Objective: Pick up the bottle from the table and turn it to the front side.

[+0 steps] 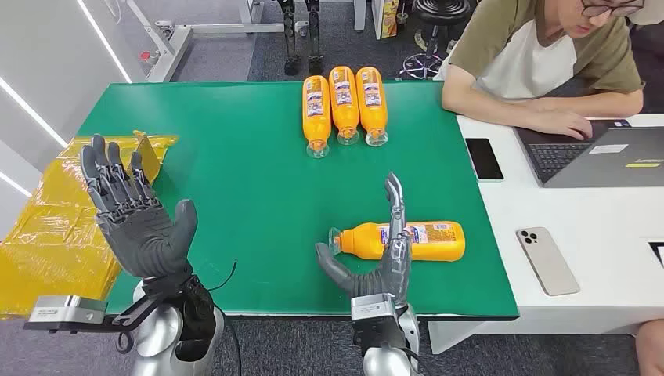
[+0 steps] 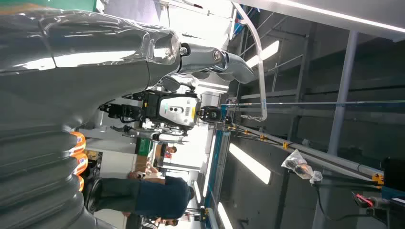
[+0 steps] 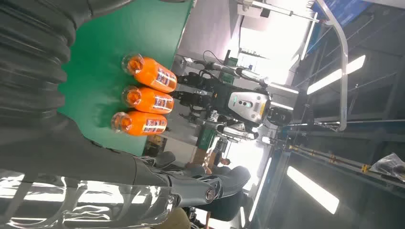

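Note:
An orange bottle [image 1: 427, 240] lies on its side on the green table [image 1: 235, 180], cap toward the left, label showing. My right hand [image 1: 384, 262] stands upright just in front of it, fingers close together and pointing up across the bottle's middle, thumb out to the left; it holds nothing. My left hand [image 1: 133, 211] is raised at the table's left edge, palm facing in, fingers spread and empty. Three more orange bottles [image 1: 343, 106] lie side by side at the far middle of the table, and these three bottles [image 3: 145, 98] also appear in the right wrist view.
A person [image 1: 540, 55] sits at the white desk [image 1: 564, 219] on the right, typing on a laptop [image 1: 603, 153]. Two phones [image 1: 484, 158] [image 1: 546, 260] lie on that desk. A yellow bag [image 1: 55, 227] lies at the left edge of the table.

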Available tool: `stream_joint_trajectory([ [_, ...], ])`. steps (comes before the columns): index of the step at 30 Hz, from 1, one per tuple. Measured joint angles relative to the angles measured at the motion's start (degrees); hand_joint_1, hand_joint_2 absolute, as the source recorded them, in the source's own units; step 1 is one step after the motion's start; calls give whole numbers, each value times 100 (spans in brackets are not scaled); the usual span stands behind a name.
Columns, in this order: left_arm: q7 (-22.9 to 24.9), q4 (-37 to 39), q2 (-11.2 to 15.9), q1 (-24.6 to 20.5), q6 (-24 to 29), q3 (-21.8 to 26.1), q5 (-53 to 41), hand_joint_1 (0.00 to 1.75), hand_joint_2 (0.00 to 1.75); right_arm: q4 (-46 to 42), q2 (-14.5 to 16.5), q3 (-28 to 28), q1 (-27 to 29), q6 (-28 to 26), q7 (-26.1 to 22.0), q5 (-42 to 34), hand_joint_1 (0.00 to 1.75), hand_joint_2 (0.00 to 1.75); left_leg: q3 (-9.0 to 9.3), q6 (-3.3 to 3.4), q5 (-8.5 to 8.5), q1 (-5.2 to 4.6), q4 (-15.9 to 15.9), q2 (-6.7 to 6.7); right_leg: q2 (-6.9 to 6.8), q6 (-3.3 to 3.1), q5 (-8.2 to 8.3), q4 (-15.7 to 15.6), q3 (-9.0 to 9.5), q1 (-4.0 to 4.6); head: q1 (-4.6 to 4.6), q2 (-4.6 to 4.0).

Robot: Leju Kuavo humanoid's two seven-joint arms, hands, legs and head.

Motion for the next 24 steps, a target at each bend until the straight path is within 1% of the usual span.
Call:
stream_joint_trajectory([
  [6, 0, 0, 0, 0, -2, 1, -5, 0, 175, 2, 0, 0, 3, 11, 39, 112, 0, 175, 0, 0, 0, 0, 0, 0, 0, 0, 0, 0, 0, 0, 0, 0],
  [8, -3, 0, 0, 1, -13, 2, -17, 0, 175, 0, -4, 0, 4, 82, 219, 385, 0, 175, 0, 0, 0, 0, 0, 0, 0, 0, 0, 0, 0, 0, 0, 0],
  [10, -20, 0, 0, 2, -51, 2, -37, 0, 175, -10, -28, -2, -1, 311, 608, 920, 0, 175, 0, 0, 0, 0, 0, 0, 0, 0, 0, 0, 0, 0, 1, 0],
  [13, -46, 0, 0, 4, -157, 3, -63, 0, 175, -24, -151, -49, -103, 1041, 1360, 1910, 0, 175, 0, 0, 0, 0, 0, 0, 0, 0, 1, 0, 0, 0, 1, 0],
  [15, -49, 0, 0, 5, -223, 6, -69, 0, 175, 4, -281, -133, -234, 1555, 1693, 2304, 0, 175, -1, 0, 1, 0, 0, -2, -3, 1, 1, 0, 1, 0, 1, 0],
  [19, -50, -10, 4, 8, -269, 15, -34, 0, 175, 223, -585, -232, -592, 2387, 2171, 2681, 0, 175, 0, 1, 1, -1, 1, -2, -4, 2, 3, 0, 4, 0, 0, 0],
  [21, -51, -39, 9, 18, -288, 16, 31, 0, 175, 515, -855, -217, -895, 2896, 2385, 2753, 0, 175, -1, 5, 4, -2, 3, -6, -7, 5, 6, -1, 5, -1, 1, 0],
  [24, -54, -78, 18, 47, -318, 17, 130, 0, 175, 991, -1311, -157, -1336, 3440, 2465, 2637, 0, 175, -4, 10, 8, -3, 6, -18, -18, 10, 9, -2, 6, -1, 2, -1],
])
